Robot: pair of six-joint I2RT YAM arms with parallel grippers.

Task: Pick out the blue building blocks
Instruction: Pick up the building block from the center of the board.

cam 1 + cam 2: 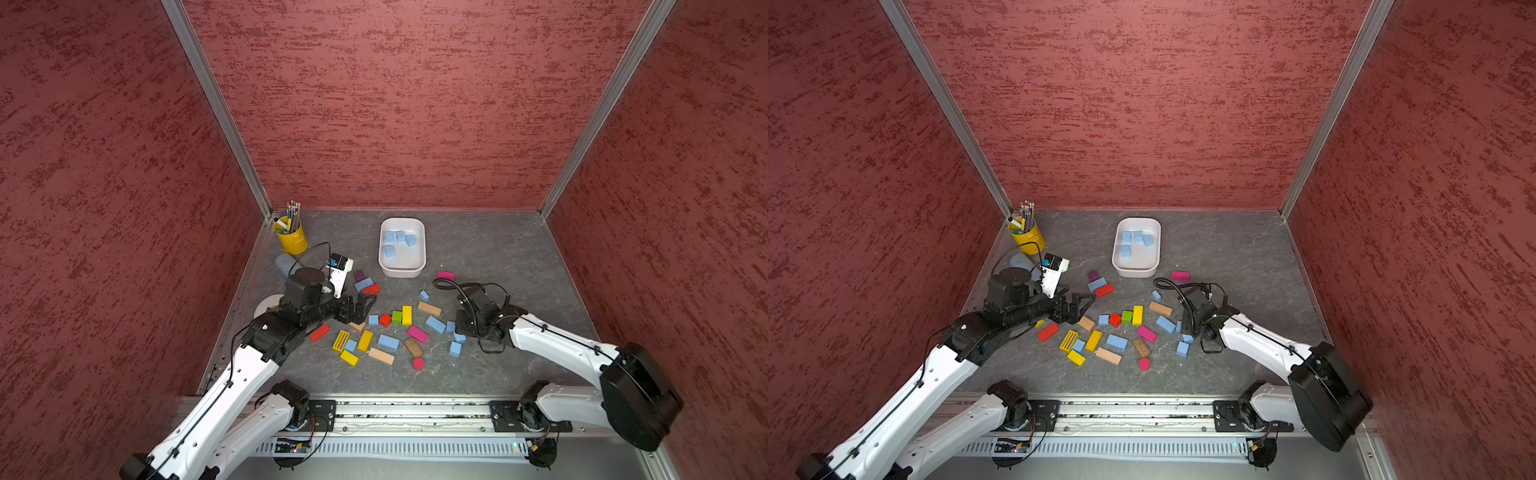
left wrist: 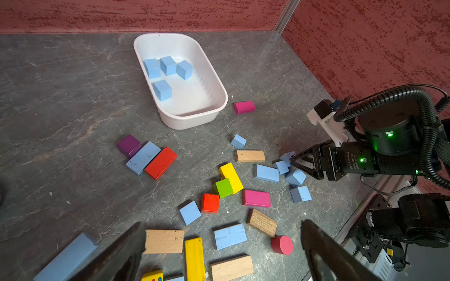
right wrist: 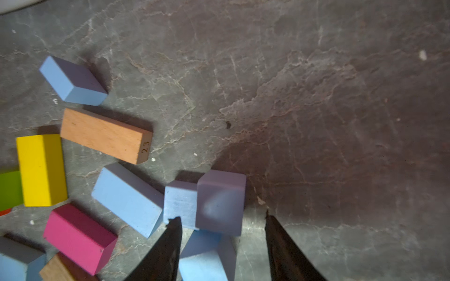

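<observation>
A blue cube (image 3: 220,202) sits between the tips of the right gripper (image 3: 221,220), crowded by a second blue cube (image 3: 180,200) touching its side, a blue brick (image 3: 126,197) beyond that, and another blue block (image 3: 204,258) deeper between the fingers. The jaws stand half spread, one finger (image 3: 168,248) over the second cube, the other clear of the cube, pinching nothing; the arm (image 1: 557,343) reaches in low, wrist tipped down. The left gripper (image 2: 222,225) hangs spread wide and empty, the white tub (image 1: 401,272) holding four blue blocks (image 1: 390,237) well ahead of it
</observation>
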